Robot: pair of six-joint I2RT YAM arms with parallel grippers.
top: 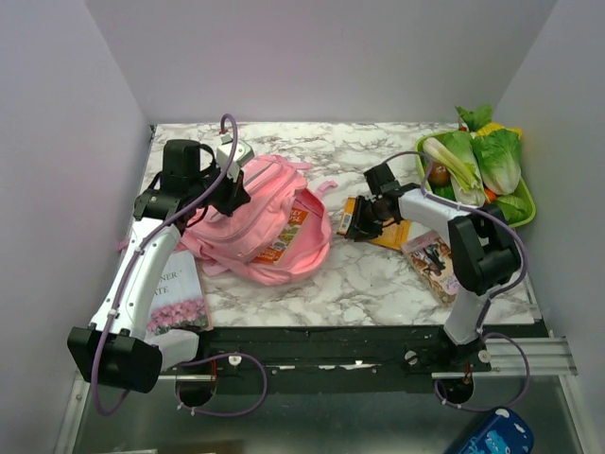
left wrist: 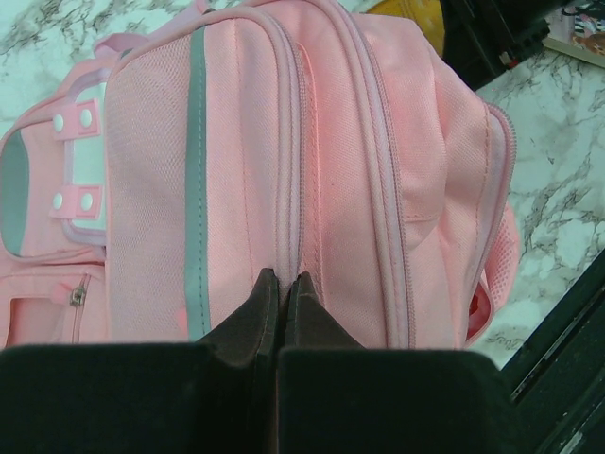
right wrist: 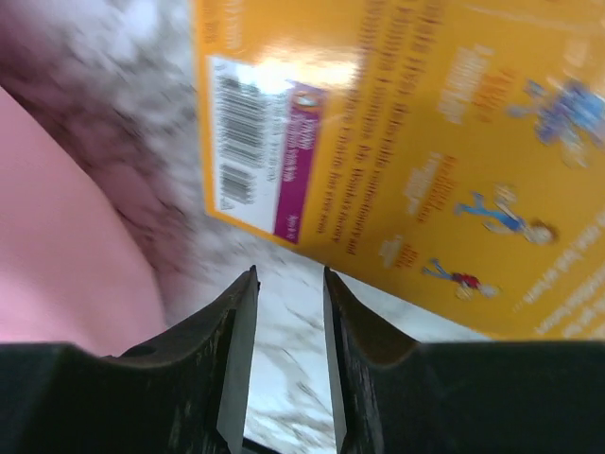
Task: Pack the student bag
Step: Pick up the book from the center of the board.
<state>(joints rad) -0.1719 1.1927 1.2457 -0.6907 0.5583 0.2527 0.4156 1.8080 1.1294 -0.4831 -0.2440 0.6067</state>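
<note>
Left gripper (left wrist: 281, 277) pinched shut at zip seam of soft pink fabric backpack (left wrist: 359, 170).
Right gripper (right wrist: 288, 274), at its three o'clock, half-open, empty.

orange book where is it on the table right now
In the top view the orange book lies flat on the marble table, right of centre, between the pink backpack and the green vegetable tray, just under the right hand.

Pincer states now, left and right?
Left pincer: shut, tips on the student bag; pinch unclear.
Right pincer: open, empty, by the orange book.
</note>
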